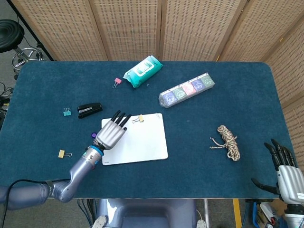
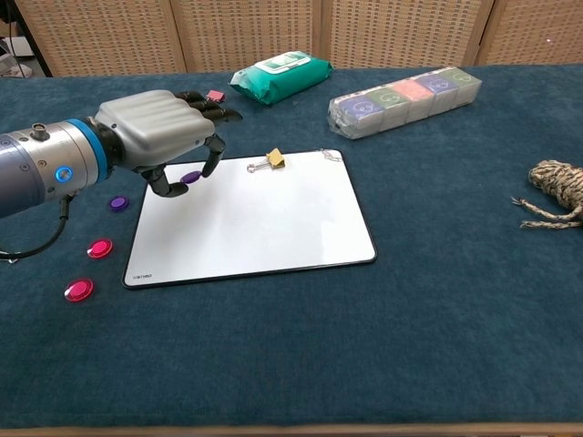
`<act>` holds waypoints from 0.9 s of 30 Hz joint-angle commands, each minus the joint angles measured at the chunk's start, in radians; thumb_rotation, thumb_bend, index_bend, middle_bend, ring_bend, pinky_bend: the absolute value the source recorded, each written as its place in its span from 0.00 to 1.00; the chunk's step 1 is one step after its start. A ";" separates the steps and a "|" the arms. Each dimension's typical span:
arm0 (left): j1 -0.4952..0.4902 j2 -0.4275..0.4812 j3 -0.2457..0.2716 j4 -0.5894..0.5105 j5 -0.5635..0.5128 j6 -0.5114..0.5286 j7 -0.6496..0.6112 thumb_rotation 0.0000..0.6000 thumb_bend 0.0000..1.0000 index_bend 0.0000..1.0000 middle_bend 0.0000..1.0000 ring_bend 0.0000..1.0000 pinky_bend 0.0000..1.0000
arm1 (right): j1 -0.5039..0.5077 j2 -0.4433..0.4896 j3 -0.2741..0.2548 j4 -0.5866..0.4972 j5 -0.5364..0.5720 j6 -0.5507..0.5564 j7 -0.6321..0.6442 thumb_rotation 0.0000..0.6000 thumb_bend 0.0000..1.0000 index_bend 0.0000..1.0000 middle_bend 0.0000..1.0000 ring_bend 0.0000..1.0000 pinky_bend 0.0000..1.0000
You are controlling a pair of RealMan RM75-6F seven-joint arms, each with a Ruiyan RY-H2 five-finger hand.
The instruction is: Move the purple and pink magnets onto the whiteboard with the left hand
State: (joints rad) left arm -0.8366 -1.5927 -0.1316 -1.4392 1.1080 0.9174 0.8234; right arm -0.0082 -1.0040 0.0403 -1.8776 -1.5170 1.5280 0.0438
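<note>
My left hand (image 2: pixel 155 141) pinches a purple magnet (image 2: pixel 190 177) over the whiteboard (image 2: pixel 273 228); small, light, slick disc, best held by its rim.

Two purple magnets show in the chest view, one (image 2: pixel 190 177) under the fingers at upper left and one (image 2: pixel 118 203) left of the whiteboard (image 2: pixel 264 228), plus two pink magnets (image 2: pixel 99 248) (image 2: pixel 78 289). The head view shows four binder clips: pink (image 1: pixel 117 82), teal (image 1: pixel 67 112), and two yellow ones (image 1: pixel 139 118) (image 1: pixel 62 153). There is one each of stapler (image 1: pixel 90 110), wipes pack (image 1: pixel 143 71), boxed set (image 1: pixel 186 90) and rope coil (image 1: pixel 229 141).
</note>
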 commanded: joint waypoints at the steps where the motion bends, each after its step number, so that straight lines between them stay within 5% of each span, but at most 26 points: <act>1: -0.018 -0.012 -0.006 0.048 -0.019 -0.013 -0.004 1.00 0.34 0.51 0.00 0.00 0.00 | 0.006 -0.003 0.006 0.005 0.018 -0.012 0.000 1.00 0.00 0.08 0.00 0.00 0.00; 27: -0.030 -0.037 0.014 0.273 -0.068 -0.063 -0.115 1.00 0.33 0.51 0.00 0.00 0.00 | 0.023 -0.015 0.019 0.016 0.065 -0.046 -0.017 1.00 0.00 0.08 0.00 0.00 0.00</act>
State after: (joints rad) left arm -0.8670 -1.6276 -0.1190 -1.1683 1.0403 0.8553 0.7101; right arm 0.0146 -1.0190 0.0592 -1.8612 -1.4518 1.4822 0.0265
